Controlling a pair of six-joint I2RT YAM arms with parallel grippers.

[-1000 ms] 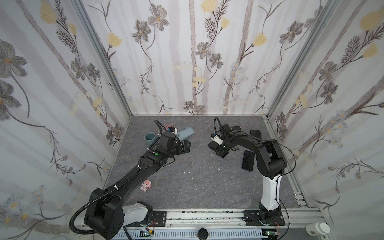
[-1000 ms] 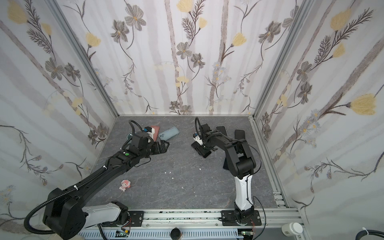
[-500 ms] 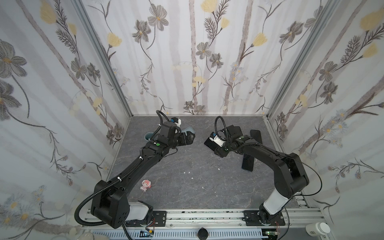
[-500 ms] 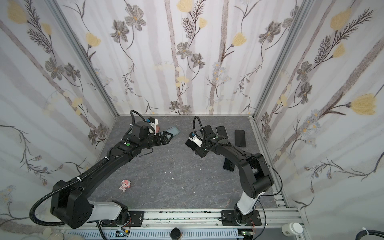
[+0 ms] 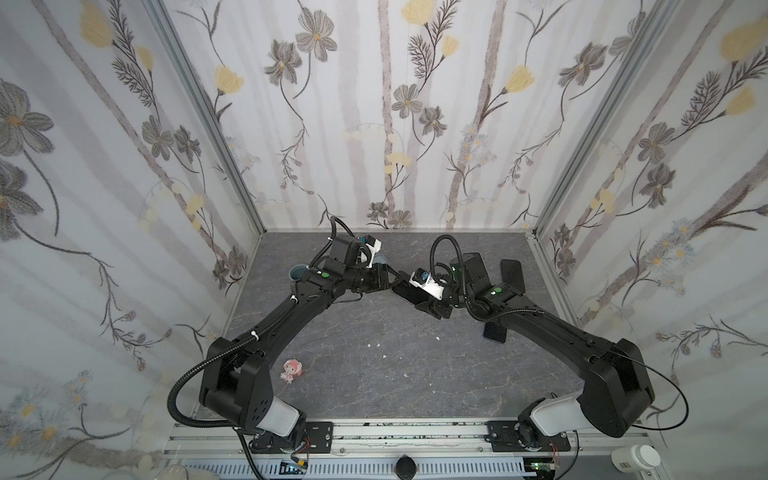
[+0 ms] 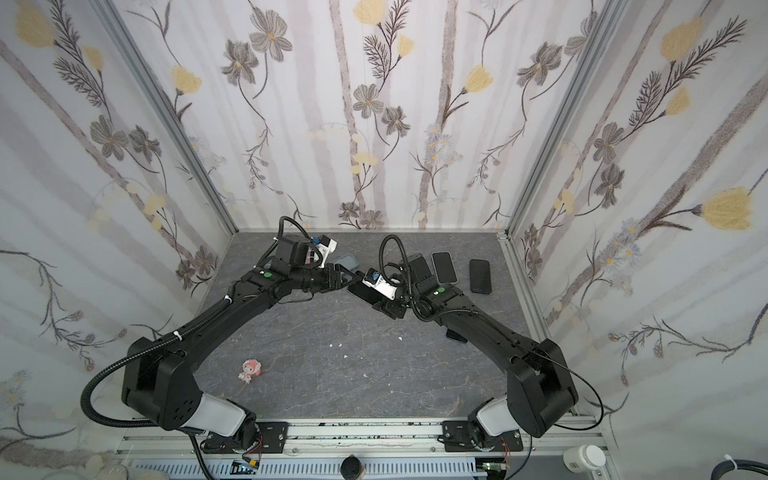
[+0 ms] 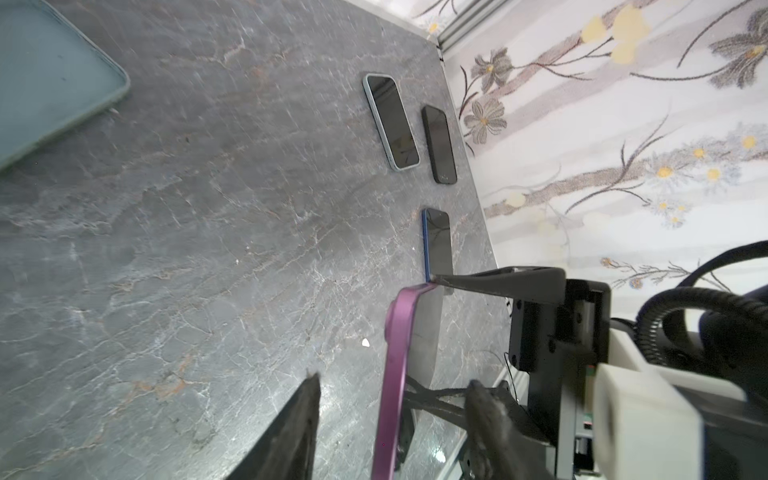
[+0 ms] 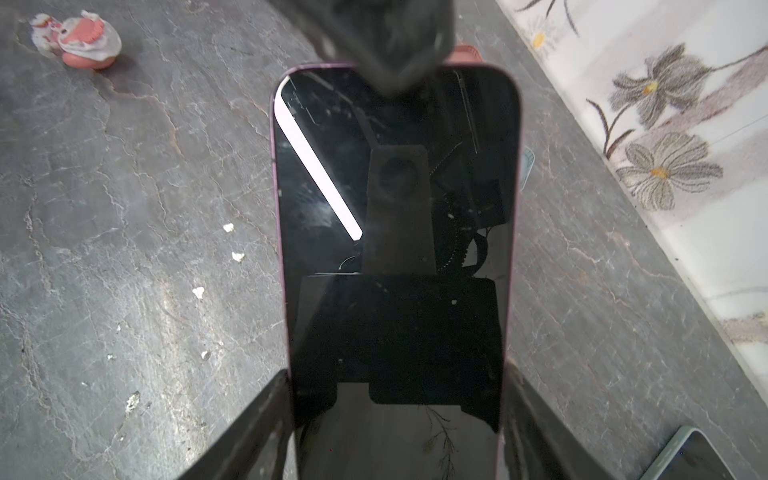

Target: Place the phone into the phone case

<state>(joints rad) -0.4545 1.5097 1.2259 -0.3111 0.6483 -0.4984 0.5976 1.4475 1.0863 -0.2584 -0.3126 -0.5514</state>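
Note:
A purple-edged phone [image 8: 395, 249] with a dark screen is held off the table, my right gripper [image 8: 397, 374] shut on its two long sides. In both top views the phone [image 5: 409, 291] [image 6: 363, 292] hangs mid-table between the arms. My left gripper [image 7: 394, 380] straddles the phone's far end edge-on, jaws open, with a gap on each side of the purple edge [image 7: 395, 374]. A teal phone case [image 7: 50, 83] [image 6: 347, 262] lies hollow side up behind the left wrist.
Three other phones lie at the right: a pale-rimmed one [image 6: 444, 267], a black one [image 6: 480, 275] and a blue one [image 6: 456, 336] partly under the right arm. A pink toy figure [image 5: 292, 370] is front left, and a teal cup [image 5: 298, 272] sits by the left wall.
The right arm lifted the phone off the table. The left gripper swung right to meet it, and its jaws have narrowed round the phone's end.

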